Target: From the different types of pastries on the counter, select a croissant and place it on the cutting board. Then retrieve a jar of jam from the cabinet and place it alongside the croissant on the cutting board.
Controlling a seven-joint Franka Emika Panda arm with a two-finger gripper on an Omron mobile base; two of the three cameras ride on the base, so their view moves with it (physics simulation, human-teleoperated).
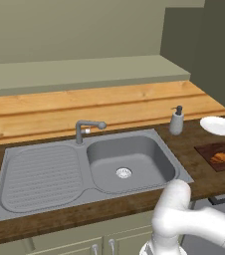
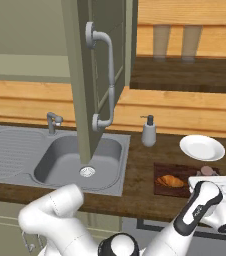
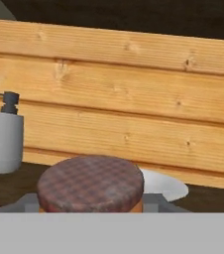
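Brown wooden bench [image 2: 135,180] holds a dark cutting board [image 2: 177,176] with the croissant [image 2: 171,181] on it. Jaws pinch the jam jar [image 3: 90,184] over the board's right end.

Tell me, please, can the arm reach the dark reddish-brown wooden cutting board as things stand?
Probably yes: its pincer, shut on the reddish jam jar, hangs at that board's right end, with bare wood beside the brown croissant.

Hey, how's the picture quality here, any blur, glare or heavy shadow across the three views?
Left base view: even, flat light, no glare on the sink. Right base view: shadowed open cabinet above, croissant sharp. Hand view: jar of jam close up and slightly soft, no glare.
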